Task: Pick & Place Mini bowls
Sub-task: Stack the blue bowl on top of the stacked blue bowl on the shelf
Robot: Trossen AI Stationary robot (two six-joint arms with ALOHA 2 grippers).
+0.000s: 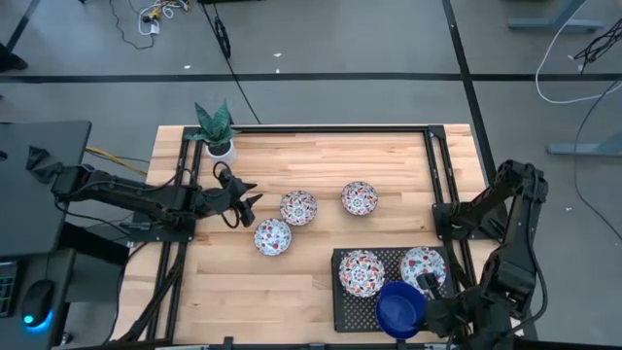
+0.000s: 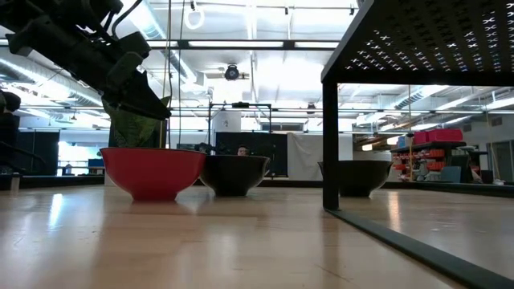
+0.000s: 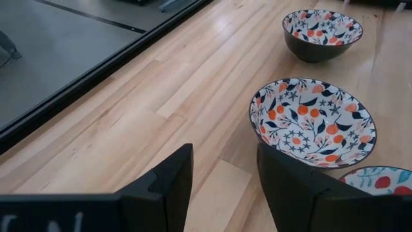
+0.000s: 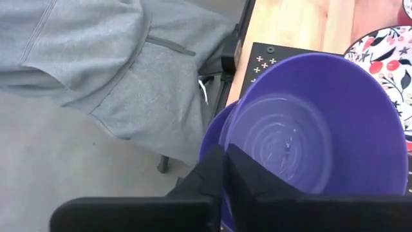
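Pinching: right gripper (image 4: 225, 169) has its fingers nearly together on the near rim of the blue bowl (image 1: 400, 309), one finger inside and one outside — a rim pinch, probably because the bowl is too wide to span
Blue bowl: it sits over the front edge of the black rack (image 1: 342, 316), just beside two patterned bowls on that rack, one at (image 1: 361, 272) and one at (image 1: 423, 266); whether it already rests there or hangs just above, I cannot tell
Left fingers: left gripper (image 3: 222, 183) stands well open with nothing between the fingers, aimed across bare wood with the loose patterned bowls off to the right — waiting, I'd say, for the next pick
Loose bowls: three on the bare table (image 1: 311, 160), at (image 1: 272, 236), (image 1: 298, 207) and (image 1: 359, 197), all upright and apart from each other
Plant pot: white pot (image 1: 221, 148) at the back left corner, not part of the job
Overhead shows: the whole layout and both arms, but not the grip
Right wrist shows: the pinch on the rim, a second blue rim nested beneath, and a person's grey garment (image 4: 96, 58) beyond the table edge
Low camera shows: bowl outsides, one red (image 2: 152, 170), others dark, and the rack's leg
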